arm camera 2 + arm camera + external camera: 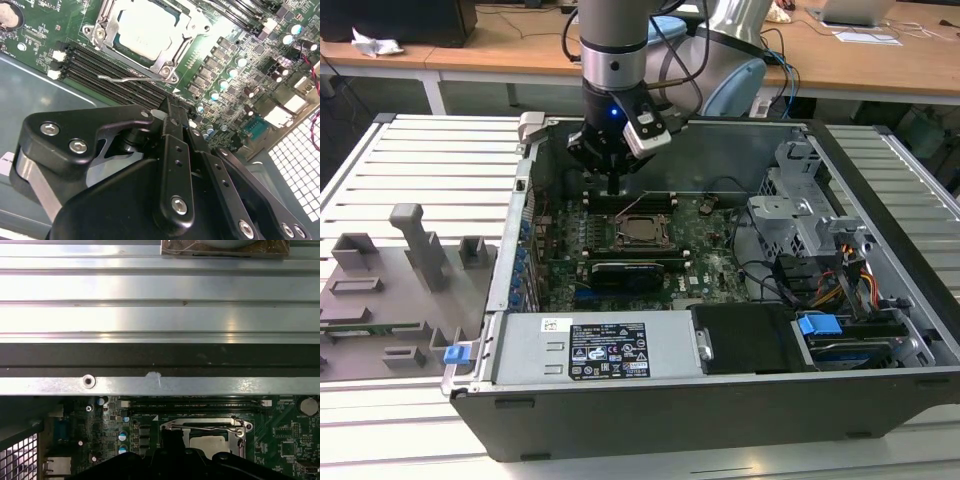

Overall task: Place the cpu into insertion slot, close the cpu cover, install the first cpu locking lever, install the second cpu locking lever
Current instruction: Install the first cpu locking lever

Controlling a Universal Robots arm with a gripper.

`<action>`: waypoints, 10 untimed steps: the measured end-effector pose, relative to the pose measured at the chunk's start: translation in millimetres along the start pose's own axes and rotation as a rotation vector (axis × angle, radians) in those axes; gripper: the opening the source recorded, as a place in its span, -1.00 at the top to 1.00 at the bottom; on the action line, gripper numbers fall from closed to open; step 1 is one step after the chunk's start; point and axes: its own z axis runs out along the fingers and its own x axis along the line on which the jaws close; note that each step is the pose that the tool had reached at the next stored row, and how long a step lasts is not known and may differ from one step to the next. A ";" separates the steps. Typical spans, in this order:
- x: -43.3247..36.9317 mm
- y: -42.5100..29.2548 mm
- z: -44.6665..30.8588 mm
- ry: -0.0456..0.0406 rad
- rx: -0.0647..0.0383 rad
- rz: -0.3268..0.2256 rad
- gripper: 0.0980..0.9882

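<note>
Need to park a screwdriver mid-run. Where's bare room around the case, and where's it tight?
Bare: table slats behind the grey fixture tray, beside the case on the exterior view's left. There are more slats past the case's wall on the exterior view's right. Crowded: the motherboard under the gripper, and the drive cage with its cables.

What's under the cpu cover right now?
The cpu, silver top up, shows through the window of the cpu cover. The frame hides the chip's edges, and the chip hides whatever lies beneath it.
</note>
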 end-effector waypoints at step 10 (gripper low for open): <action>-13.0 0.0 2.4 0.0004 -0.015 -0.003 0.98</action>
